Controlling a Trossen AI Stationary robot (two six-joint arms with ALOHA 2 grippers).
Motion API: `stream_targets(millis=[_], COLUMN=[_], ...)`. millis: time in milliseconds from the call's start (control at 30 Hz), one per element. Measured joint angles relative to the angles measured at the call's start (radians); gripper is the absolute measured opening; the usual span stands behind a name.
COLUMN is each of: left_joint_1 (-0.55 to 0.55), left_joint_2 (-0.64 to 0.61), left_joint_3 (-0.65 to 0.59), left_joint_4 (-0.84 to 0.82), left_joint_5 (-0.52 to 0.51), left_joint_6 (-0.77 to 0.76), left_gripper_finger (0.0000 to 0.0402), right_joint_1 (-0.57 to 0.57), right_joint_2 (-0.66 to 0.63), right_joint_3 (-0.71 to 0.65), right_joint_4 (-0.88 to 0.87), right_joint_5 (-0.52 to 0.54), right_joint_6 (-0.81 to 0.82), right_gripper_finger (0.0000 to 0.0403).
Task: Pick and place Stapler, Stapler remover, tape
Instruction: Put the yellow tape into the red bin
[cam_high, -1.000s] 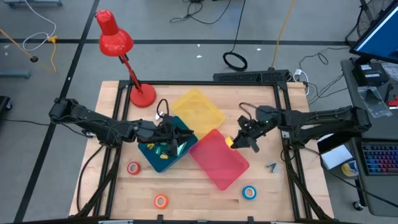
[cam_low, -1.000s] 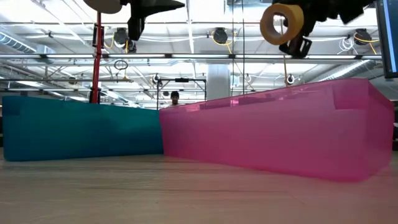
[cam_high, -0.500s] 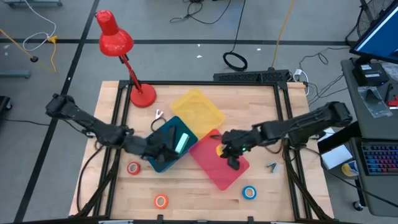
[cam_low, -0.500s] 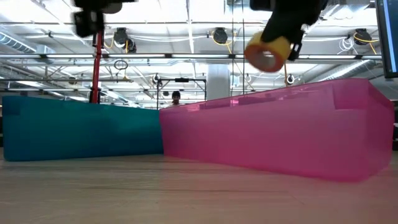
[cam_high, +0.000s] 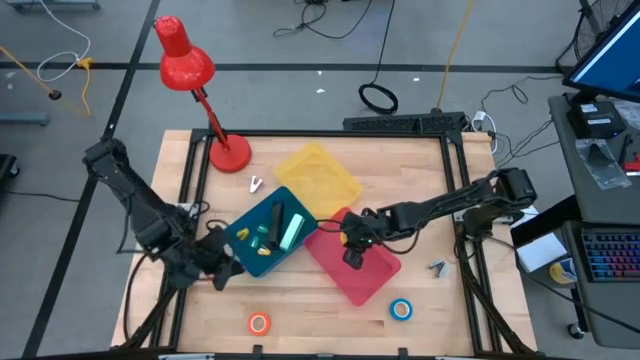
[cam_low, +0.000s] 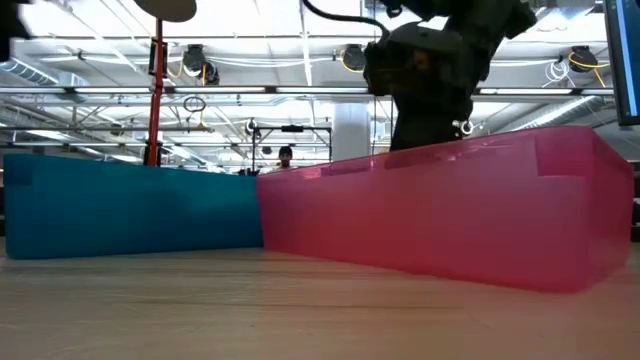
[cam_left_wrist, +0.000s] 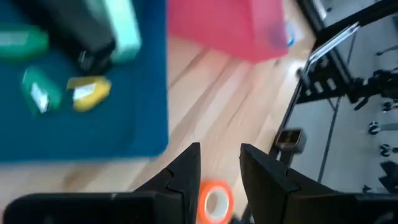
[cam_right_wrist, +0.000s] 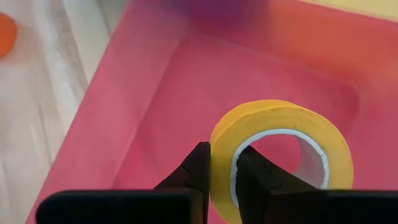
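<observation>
My right gripper (cam_high: 350, 248) is over the pink tray (cam_high: 372, 280), shut on a yellow tape roll (cam_right_wrist: 280, 146). In the low view its dark body (cam_low: 430, 80) dips behind the pink tray's wall (cam_low: 450, 210), which hides the roll. My left gripper (cam_high: 218, 272) is open, near the teal tray's (cam_high: 250, 262) near-left corner. Its fingers are still high above the table, with no roll between them. An orange roll (cam_high: 259, 322) and a blue roll (cam_high: 401, 309) lie flat on the table. Green staplers (cam_high: 290, 228) lie in the teal tray. A stapler remover (cam_high: 437, 267) rests right of the pink tray. My right gripper pinches the yellow roll's wall (cam_right_wrist: 221, 155) on the side nearest the wrist. One finger (cam_right_wrist: 252, 171) is inside the ring and the other (cam_right_wrist: 198, 167) is outside. The fingers come down slanting from the table's right. The roll stands on edge over the pink tray's floor.
A yellow tray (cam_high: 315, 175) sits behind the teal and pink trays. A red desk lamp (cam_high: 228, 153) stands at the far-left corner, with a small metal tool (cam_high: 255, 184) near its base. Bare wood lies along the near edge around the rolls.
My right gripper carried the yellow roll toward the table's left, from beside the pink tray to over it, and went down until the tray wall hid the roll. My left gripper left the teal tray, moving toward the near-left corner and down over the red-orange roll.
</observation>
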Motion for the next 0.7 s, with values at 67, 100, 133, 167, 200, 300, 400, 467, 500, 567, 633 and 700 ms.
stream_targets(millis=[67, 100, 133, 167, 200, 300, 400, 467, 500, 567, 633, 700], left_joint_1=[-0.042, -0.062, -0.080, -0.098, -0.116, -0.154, -0.174, -0.181, -0.185, -0.185, -0.185, -0.185], left_joint_2=[0.000, 0.000, 0.000, 0.000, 0.000, 0.005, 0.012, 0.019, 0.022, 0.034, 0.045, 0.058], left_joint_3=[0.000, 0.000, 0.000, 0.000, 0.000, 0.000, 0.000, 0.000, 0.000, 0.000, 0.000, 0.000], left_joint_4=[-0.047, -0.072, -0.098, -0.126, -0.153, -0.237, -0.302, -0.339, -0.354, -0.372, -0.381, -0.385], left_joint_5=[0.004, 0.008, 0.016, 0.025, 0.036, 0.091, 0.158, 0.210, 0.227, 0.255, 0.277, 0.283], left_joint_6=[-0.082, -0.124, -0.163, -0.204, -0.245, -0.363, -0.451, -0.494, -0.508, -0.517, -0.518, -0.518], left_gripper_finger=[0.0113, 0.0113, 0.0113, 0.0113, 0.0113, 0.0113, 0.0113, 0.0113, 0.0113, 0.0113, 0.0113, 0.0113], right_joint_1=[-0.007, -0.009, -0.013, -0.015, -0.018, -0.023, -0.033, -0.043, -0.048, -0.058, -0.068, -0.073], right_joint_2=[0.013, 0.019, 0.025, 0.033, 0.039, 0.039, 0.045, 0.048, 0.048, 0.046, 0.062, 0.074], right_joint_3=[0.000, 0.000, 0.000, 0.000, 0.001, 0.001, 0.002, 0.001, 0.001, 0.001, 0.001, 0.000], right_joint_4=[0.011, 0.011, 0.018, 0.029, 0.033, 0.028, 0.037, 0.037, 0.037, 0.043, 0.058, 0.082], right_joint_5=[0.000, 0.000, 0.000, 0.000, 0.000, 0.000, 0.000, -0.001, -0.001, -0.008, -0.033, -0.058], right_joint_6=[0.000, 0.002, 0.004, 0.005, 0.004, 0.005, 0.009, 0.014, 0.015, 0.014, 0.010, 0.001], right_gripper_finger=[0.0039, 0.0040, 0.0040, 0.0039, 0.0038, 0.0037, 0.0043, 0.0048, 0.0049, 0.0051, 0.0052, 0.0053])
